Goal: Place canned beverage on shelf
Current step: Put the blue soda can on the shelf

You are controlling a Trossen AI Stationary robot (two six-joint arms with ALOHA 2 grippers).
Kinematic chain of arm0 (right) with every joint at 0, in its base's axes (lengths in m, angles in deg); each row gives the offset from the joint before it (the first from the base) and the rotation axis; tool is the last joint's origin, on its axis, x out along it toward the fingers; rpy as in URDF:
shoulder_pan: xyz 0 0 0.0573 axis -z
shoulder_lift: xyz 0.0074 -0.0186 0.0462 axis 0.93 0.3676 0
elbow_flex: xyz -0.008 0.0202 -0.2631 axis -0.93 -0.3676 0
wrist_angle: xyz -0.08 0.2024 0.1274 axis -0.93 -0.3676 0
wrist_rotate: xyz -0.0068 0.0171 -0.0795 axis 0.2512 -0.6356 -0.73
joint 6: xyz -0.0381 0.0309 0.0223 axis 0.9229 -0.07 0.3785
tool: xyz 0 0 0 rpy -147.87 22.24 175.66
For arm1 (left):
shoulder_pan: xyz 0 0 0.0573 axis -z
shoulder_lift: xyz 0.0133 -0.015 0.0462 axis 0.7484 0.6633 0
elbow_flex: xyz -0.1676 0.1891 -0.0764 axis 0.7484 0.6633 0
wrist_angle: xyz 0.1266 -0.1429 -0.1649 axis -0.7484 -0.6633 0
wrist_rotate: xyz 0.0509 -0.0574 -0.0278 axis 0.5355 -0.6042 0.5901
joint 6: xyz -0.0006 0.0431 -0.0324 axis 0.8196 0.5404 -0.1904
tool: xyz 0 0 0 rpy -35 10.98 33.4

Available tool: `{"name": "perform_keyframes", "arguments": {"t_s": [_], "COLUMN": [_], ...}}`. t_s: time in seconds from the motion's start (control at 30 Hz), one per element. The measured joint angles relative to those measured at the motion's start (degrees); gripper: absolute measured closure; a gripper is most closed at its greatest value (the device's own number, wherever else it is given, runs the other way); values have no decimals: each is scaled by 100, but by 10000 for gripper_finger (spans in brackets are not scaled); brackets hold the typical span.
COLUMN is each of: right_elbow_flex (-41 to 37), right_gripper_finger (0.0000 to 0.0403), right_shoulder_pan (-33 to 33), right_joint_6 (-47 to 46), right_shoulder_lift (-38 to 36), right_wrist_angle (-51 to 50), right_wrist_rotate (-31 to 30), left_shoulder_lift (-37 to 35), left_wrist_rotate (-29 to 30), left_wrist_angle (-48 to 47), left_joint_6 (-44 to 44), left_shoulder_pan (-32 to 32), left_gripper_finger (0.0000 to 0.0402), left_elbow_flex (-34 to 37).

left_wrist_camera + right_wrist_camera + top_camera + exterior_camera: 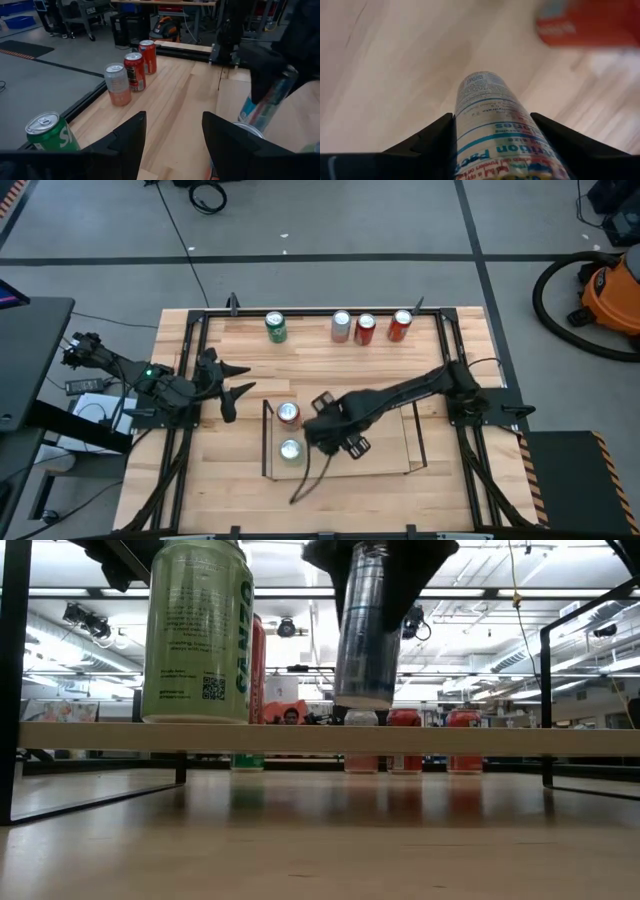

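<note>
My right gripper (322,425) is shut on a slim silver-and-blue can (365,630) over the shelf (385,435), a black rod frame with a pale wood floor (450,738). The can's bottom hangs just above that floor. A green can (198,630) and a red can (288,414) stand on the shelf's left end, beside the held can. My left gripper (225,385) is open and empty, left of the shelf. My right gripper pinches the slim can's side wall (470,135) between its two fingers, high on the can. The fingers come from above, pointing down. The can hangs below them, nearly upright and lifted clear of the shelf floor.
Several cans stand in a row near the table's far edge: a green one (276,327), a silver one (341,326) and two red ones (365,329), (400,325). The shelf's right part shows bare wood. A black frame (190,350) borders the tabletop.
</note>
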Motion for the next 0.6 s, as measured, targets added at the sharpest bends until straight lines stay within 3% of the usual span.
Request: {"name": "perform_keyframes", "arguments": {"t_s": [0.27, 0.47, 0.6], "right_elbow_flex": [-41, -45, -45], "right_gripper_finger": [144, 144, 144], "right_shoulder_pan": [-223, -217, -202], "right_joint_6": [2056, 2238, 2505], "right_shoulder_lift": [168, 169, 169], "right_wrist_angle": [-151, -196, -173], "right_wrist_rotate": [-563, -720, -453], "left_shoulder_lift": [1, 4, 4], "left_wrist_rotate": [-81, -81, -81], "left_wrist_angle": [-35, -57, -61], "left_joint_6": [0, 0, 0], "left_shoulder_pan": [0, 0, 0], "left_gripper_finger": [198, 198, 198], "left_elbow_flex": [0, 0, 0]}}
